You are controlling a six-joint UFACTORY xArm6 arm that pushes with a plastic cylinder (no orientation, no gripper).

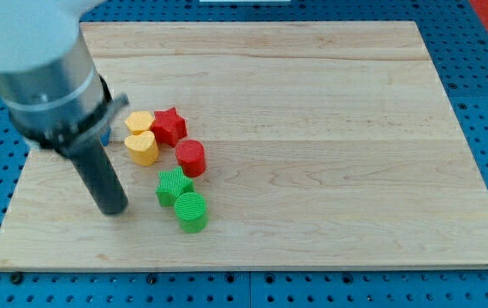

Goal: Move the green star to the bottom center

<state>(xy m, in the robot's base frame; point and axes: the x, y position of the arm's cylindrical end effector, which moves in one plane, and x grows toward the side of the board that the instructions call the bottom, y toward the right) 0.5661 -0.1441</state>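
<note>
The green star (173,186) lies on the wooden board (330,128), left of centre and toward the view's bottom. A green cylinder (192,211) touches it at its lower right. A red cylinder (190,157) sits just above the star. My tip (112,208) rests on the board to the left of the green star, with a gap between them. The dark rod rises from the tip to the grey arm at the view's top left.
A red star (169,125), a yellow hexagon (139,121) and a yellow heart (142,148) cluster above the green blocks. A small blue piece (105,135) is mostly hidden behind the rod. Blue pegboard surrounds the board.
</note>
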